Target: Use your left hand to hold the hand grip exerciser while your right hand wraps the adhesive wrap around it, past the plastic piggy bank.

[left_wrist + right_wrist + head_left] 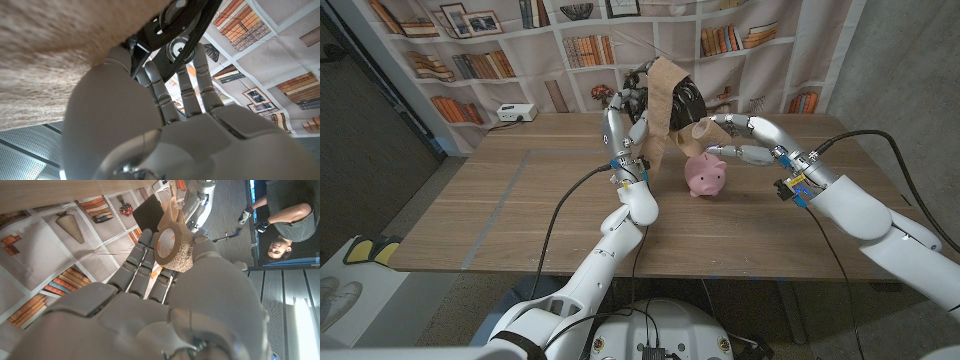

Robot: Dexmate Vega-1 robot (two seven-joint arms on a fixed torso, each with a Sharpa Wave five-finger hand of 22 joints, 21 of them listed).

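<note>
Black hand grip exerciser (682, 97), gripped aloft by left robot hand (625, 108), sits behind pink plastic piggy bank (704, 175). Right robot hand (740, 138) grasps tan adhesive wrap roll (706, 131); recommend keeping strip taut.

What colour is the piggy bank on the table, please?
Pink; the piggy bank shows best in the head view.
</note>
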